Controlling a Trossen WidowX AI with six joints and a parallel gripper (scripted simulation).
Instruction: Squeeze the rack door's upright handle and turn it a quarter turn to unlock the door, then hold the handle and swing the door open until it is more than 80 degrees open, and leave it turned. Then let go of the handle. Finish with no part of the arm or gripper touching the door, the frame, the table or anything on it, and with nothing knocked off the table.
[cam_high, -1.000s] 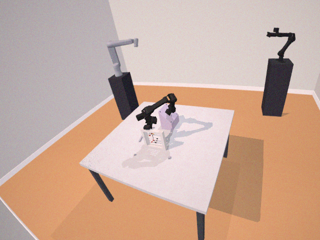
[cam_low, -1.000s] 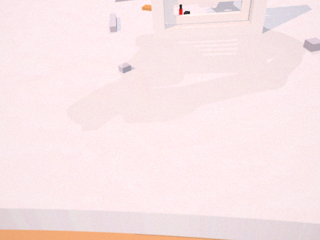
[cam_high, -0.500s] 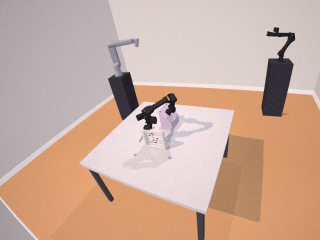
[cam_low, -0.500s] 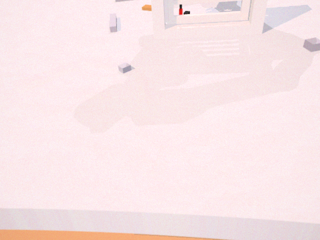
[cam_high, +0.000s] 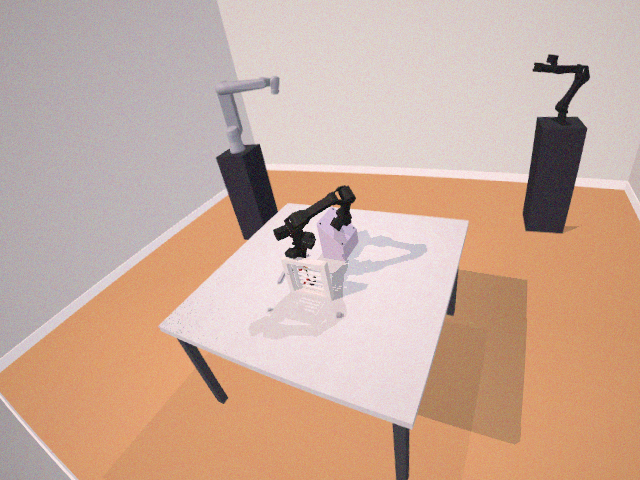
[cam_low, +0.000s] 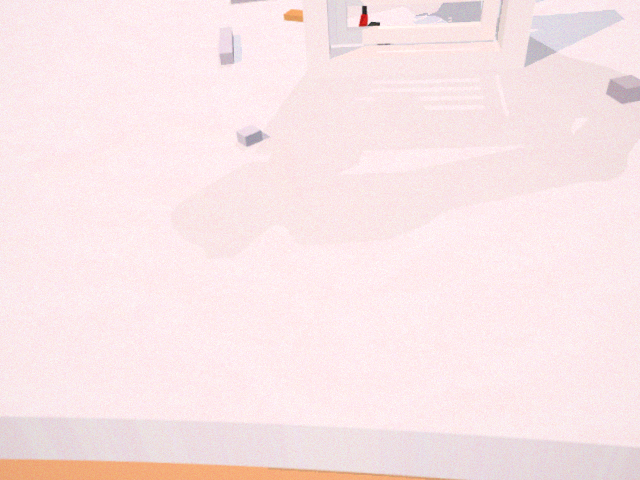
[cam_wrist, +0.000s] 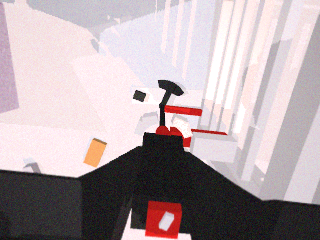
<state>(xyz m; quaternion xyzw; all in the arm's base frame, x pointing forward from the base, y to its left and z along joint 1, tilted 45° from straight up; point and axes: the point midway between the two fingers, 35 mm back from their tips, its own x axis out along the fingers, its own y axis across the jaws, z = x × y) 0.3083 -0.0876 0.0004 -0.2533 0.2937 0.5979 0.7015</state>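
Note:
The off-white rack (cam_high: 330, 281) (cam_low: 316, 31) stands on the table (cam_high: 382, 335) (cam_low: 320, 330); its slatted side fills the right of the wrist view. My gripper (cam_high: 297, 255) (cam_wrist: 163, 142) points down behind the rack's top left in the top view. It is shut on the red upright handle (cam_wrist: 164, 206), whose near end shows between the fingers in the wrist view; the rest is covered by them. Red bars (cam_wrist: 183, 110) and a black T-shaped piece (cam_wrist: 170, 88) show beyond the fingertips. The door's opening angle and the handle's turn cannot be made out.
The arm stands on a lilac pedestal (cam_high: 330, 242) behind the rack. An orange block (cam_low: 293, 15) (cam_wrist: 95, 152) lies near the rack. Grey pieces (cam_low: 226, 47) (cam_low: 250, 135) (cam_low: 624, 88) lie to the left, front left and front right of it.

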